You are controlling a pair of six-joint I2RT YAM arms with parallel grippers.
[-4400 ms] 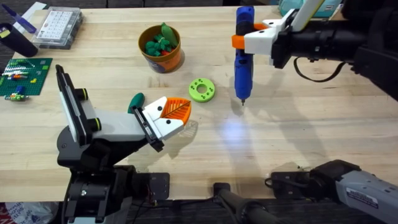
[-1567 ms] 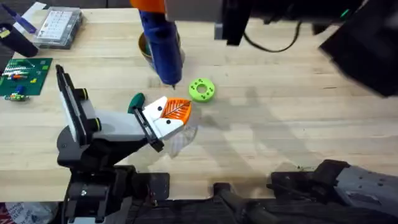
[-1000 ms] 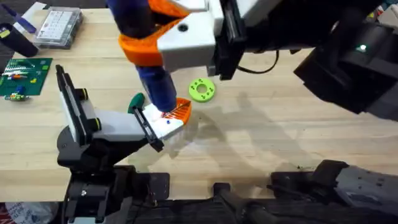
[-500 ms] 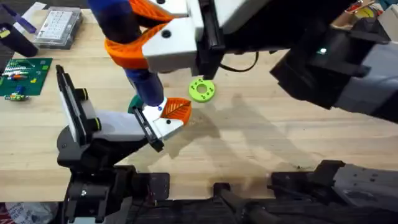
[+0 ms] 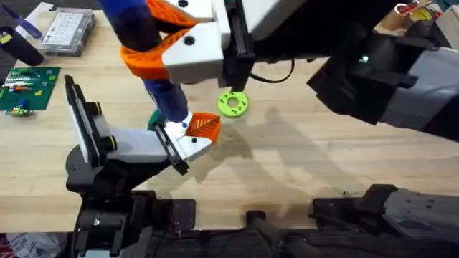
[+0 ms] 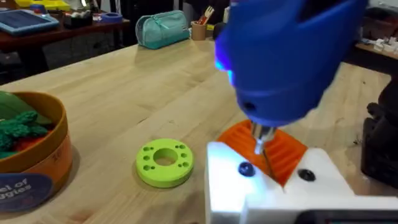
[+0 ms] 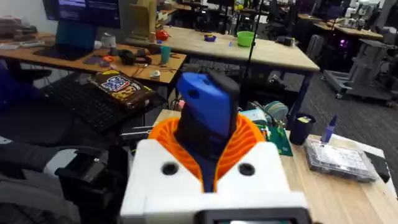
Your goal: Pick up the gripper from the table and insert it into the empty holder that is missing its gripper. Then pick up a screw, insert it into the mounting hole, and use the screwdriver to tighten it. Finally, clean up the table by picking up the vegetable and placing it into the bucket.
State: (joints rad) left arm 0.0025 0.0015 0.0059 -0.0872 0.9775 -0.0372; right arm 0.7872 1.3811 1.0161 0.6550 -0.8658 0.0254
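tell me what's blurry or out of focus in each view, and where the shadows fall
Overhead: the right gripper and screwdriver loom large and soft near the lens, with shadows right of the lime-green ring disc. Left wrist: the screwdriver body is blurred, its bit sharper. Right wrist: the foreground fingers are soft.

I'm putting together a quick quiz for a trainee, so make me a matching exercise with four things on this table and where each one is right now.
Things:
1. screwdriver
2. gripper
3. lime-green ring disc
4. bucket

Places:
A. lying flat on the bare table
B. mounted on the holder
C. holding green vegetables
D. clamped in the right gripper, bit down at the holder

Pairs: 1-D, 2-B, 3-A, 4-C
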